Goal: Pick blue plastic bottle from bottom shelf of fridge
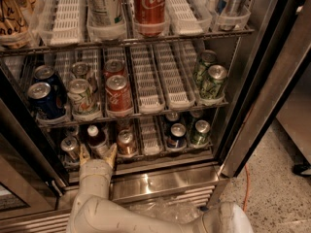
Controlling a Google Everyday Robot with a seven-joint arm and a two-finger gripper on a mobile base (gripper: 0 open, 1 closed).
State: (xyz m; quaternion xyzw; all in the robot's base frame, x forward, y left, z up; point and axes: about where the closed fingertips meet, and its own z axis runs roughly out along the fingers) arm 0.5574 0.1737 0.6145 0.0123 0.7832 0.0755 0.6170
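Open-doored and well stocked, the fridge [160, 181] fills the view, with drinks ranged on three wire racks above a bright steel sill. Subject item: the blue plastic bottle [97, 141], dark-bodied with a white cap, stands upright at the front of the bottom shelf [149, 139], in a lane between a silver-topped can [71, 146] and a copper-coloured can [126, 141]. The gripper [98, 152] sits at the shelf's front edge, directly before the bottle, at the end of the pale arm [95, 178] rising from the foot of the view. Its claw is spread wide, one finger to each side of the bottle's lower body; whether either finger touches the bottle cannot be determined. Assessment: approach and alignment appear complete; the grasp is not made, and the bottle rests on its tray. Outstanding: close the fingers on the body, lift clear of the tray lip, and draw out past the sill without knocking the neighbouring cans, both of which stand close by.
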